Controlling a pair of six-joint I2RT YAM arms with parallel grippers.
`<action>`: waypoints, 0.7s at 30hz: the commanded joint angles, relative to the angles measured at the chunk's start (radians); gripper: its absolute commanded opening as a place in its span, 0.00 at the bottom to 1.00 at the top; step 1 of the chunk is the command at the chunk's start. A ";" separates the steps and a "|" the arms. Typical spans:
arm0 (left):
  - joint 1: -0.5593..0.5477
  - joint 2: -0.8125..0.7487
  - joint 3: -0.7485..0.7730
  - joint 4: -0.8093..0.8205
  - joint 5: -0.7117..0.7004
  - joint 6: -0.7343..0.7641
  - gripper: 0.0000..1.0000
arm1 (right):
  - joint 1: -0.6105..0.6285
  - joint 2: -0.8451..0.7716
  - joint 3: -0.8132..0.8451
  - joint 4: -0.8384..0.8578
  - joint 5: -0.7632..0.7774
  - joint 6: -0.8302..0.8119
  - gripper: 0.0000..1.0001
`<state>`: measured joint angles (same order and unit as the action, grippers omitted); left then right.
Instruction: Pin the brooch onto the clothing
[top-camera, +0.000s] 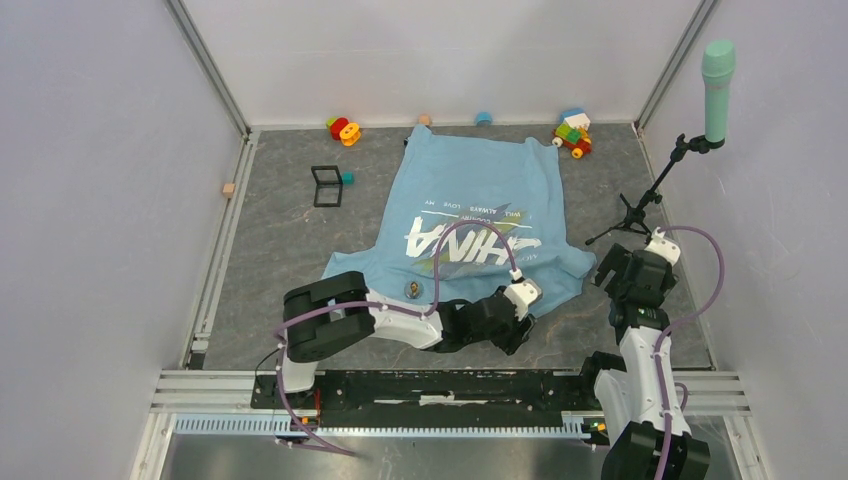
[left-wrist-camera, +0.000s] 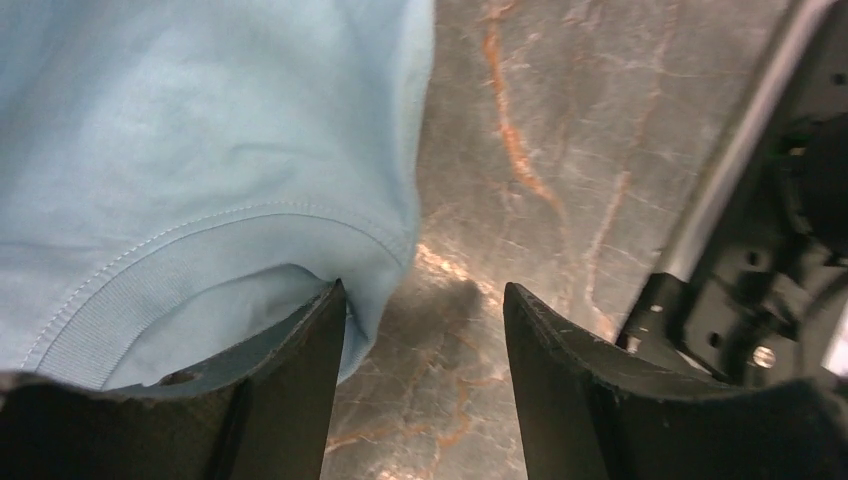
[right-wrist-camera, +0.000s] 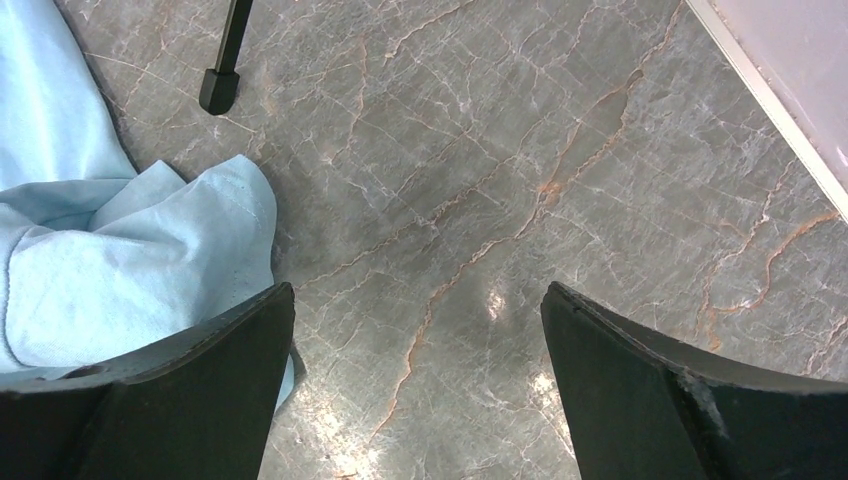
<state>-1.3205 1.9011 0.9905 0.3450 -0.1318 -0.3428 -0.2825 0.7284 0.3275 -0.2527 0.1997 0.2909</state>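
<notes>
The left gripper is partly open and closing at the T-shirt's near edge, the right gripper is held spread beside its right sleeve; the brooch is seen on that edge

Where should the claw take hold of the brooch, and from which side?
Probably by its rim, from straight above. The brooch is a tiny disc resting on the shirt, so only its opposite edges offer a hold. The partly open left claw is the nearer one.

White-and-black arms carry purple cables and black hands.
</notes>
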 joint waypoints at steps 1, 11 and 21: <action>-0.016 0.044 0.049 -0.021 -0.163 0.052 0.64 | -0.003 -0.023 0.040 0.015 -0.015 -0.009 0.98; -0.020 0.075 0.061 -0.073 -0.172 0.054 0.07 | -0.004 -0.023 0.024 0.065 -0.171 -0.025 0.98; -0.020 -0.195 -0.165 -0.007 0.195 -0.054 0.02 | -0.003 0.023 0.024 0.082 -0.445 0.018 0.93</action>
<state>-1.3331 1.7943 0.8616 0.3050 -0.0944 -0.3325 -0.2836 0.7307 0.3275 -0.2180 -0.1108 0.2760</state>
